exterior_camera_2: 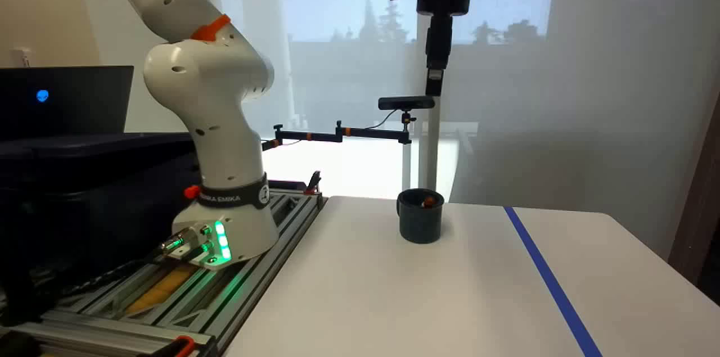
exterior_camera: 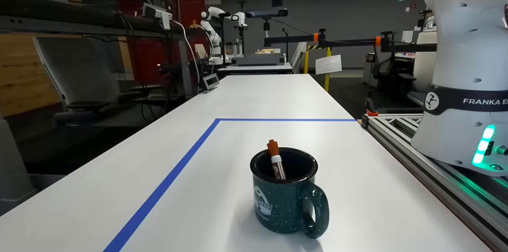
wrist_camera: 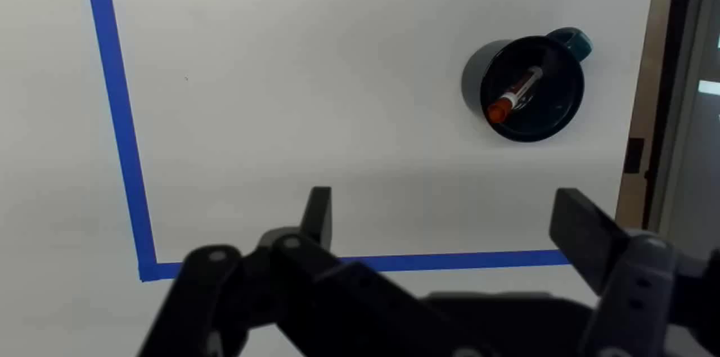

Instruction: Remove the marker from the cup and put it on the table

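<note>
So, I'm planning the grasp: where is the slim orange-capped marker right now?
In the wrist view's upper right, the marker leans inside the round, glossy, dark-green mug, its orange cap pointing lower left, roughly opposite the handle.

marker (exterior_camera: 276, 160) in cup (exterior_camera: 281, 208) | cup on table (exterior_camera: 190, 204), between tape (exterior_camera_2: 543, 267) and robot base (exterior_camera_2: 242, 230) | pincer (wrist_camera: 444, 213) above table

I count 1 cup (exterior_camera: 279, 206), 1 marker (exterior_camera: 276, 161), 1 gripper (wrist_camera: 444, 219), 2 fingers (wrist_camera: 320, 219), 2 robot arms (exterior_camera_2: 208, 93), 1 taped table (exterior_camera: 202, 188); wrist view: 2 tape strips (wrist_camera: 121, 115).
</note>
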Tool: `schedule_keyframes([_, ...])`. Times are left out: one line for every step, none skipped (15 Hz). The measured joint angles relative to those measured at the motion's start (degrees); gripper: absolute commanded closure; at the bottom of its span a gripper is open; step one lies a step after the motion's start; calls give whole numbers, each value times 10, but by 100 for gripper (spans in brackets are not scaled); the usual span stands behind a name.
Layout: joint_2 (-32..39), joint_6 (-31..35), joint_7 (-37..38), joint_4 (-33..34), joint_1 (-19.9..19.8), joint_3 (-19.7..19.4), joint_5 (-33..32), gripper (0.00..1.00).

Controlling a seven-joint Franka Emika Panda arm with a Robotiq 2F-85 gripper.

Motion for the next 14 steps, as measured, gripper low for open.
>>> schedule_keyframes([1, 0, 0, 0, 0, 0, 0, 0])
schedule_keyframes([1, 0, 0, 0, 0, 0, 0, 0])
schedule_keyframes([1, 0, 0, 0, 0, 0, 0, 0])
schedule_keyframes([1, 0, 0, 0, 0, 0, 0, 0])
schedule_keyframes([1, 0, 0, 0, 0, 0, 0, 0])
schedule_keyframes([1, 0, 0, 0, 0, 0, 0, 0])
schedule_keyframes([1, 0, 0, 0, 0, 0, 0, 0])
schedule_keyframes([1, 0, 0, 0, 0, 0, 0, 0])
schedule_keyframes([1, 0, 0, 0, 0, 0, 0, 0])
schedule_keyframes([1, 0, 0, 0, 0, 0, 0, 0])
schedule_keyframes([1, 0, 0, 0, 0, 0, 0, 0])
schedule_keyframes([1, 0, 0, 0, 0, 0, 0, 0])
schedule_keyframes([1, 0, 0, 0, 0, 0, 0, 0])
schedule_keyframes([2, 0, 0, 0, 0, -2, 10, 0])
